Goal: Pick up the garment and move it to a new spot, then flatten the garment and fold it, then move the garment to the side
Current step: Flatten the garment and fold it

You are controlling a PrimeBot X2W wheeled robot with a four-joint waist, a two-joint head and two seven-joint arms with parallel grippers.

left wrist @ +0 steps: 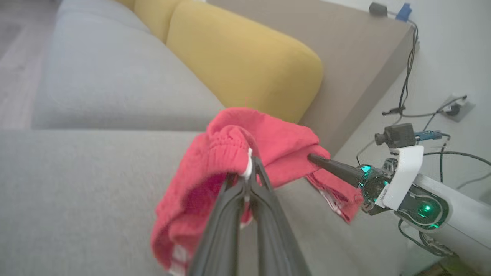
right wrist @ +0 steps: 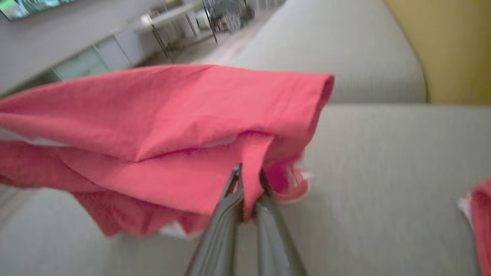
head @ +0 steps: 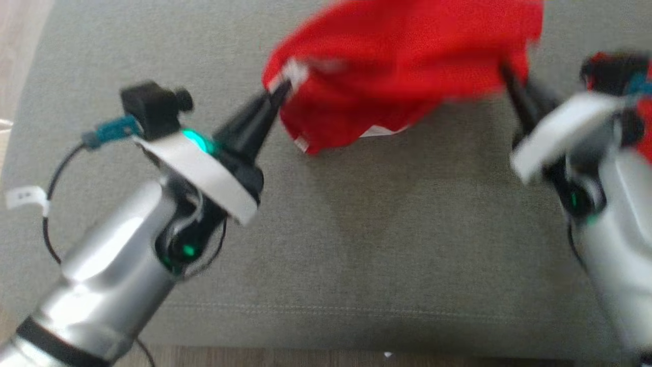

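Note:
The garment [head: 397,66] is red with white trim, bunched and lifted above the grey sofa seat [head: 356,229]. My left gripper [head: 280,92] is shut on its left edge, pinching the elastic waistband [left wrist: 230,147] where the white trim shows. My right gripper [head: 507,74] is shut on the garment's right side, a fold of red cloth [right wrist: 251,180] caught between its fingers. In the left wrist view the right gripper [left wrist: 311,157] reaches into the cloth from the right. The garment [right wrist: 161,126] hangs between both grippers, sagging toward the seat.
A yellow back cushion [left wrist: 245,61] stands behind the seat. A flat taupe surface [left wrist: 345,57] lies to the right, with cables and a wall socket [left wrist: 454,109] beyond. The seat's front edge [head: 326,351] runs along the bottom, floor below it.

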